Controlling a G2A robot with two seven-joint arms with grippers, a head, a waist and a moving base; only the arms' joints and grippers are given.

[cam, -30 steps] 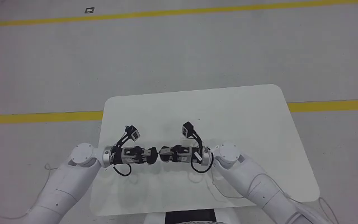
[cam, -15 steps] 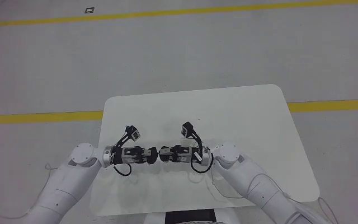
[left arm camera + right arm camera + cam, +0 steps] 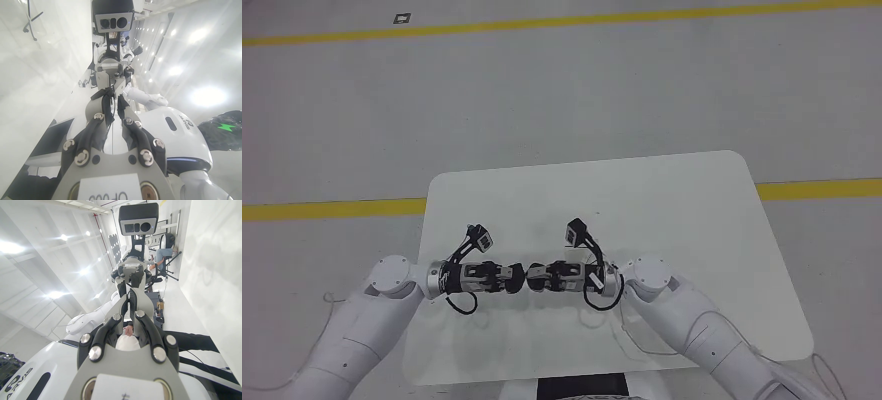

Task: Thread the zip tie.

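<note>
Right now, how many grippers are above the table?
2. The left gripper and the right gripper face each other tip to tip over the near half of the table, almost touching.

The table (image 3: 692, 200) has a smooth, matt white top. Both the left end effector (image 3: 113, 98) and the right end effector (image 3: 128, 299) have matt grey frames, probably metal, with semi-glossy black plastic links and bright polished screws.

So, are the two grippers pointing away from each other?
No, the left gripper and right gripper face each other, almost meeting, above the table.
</note>
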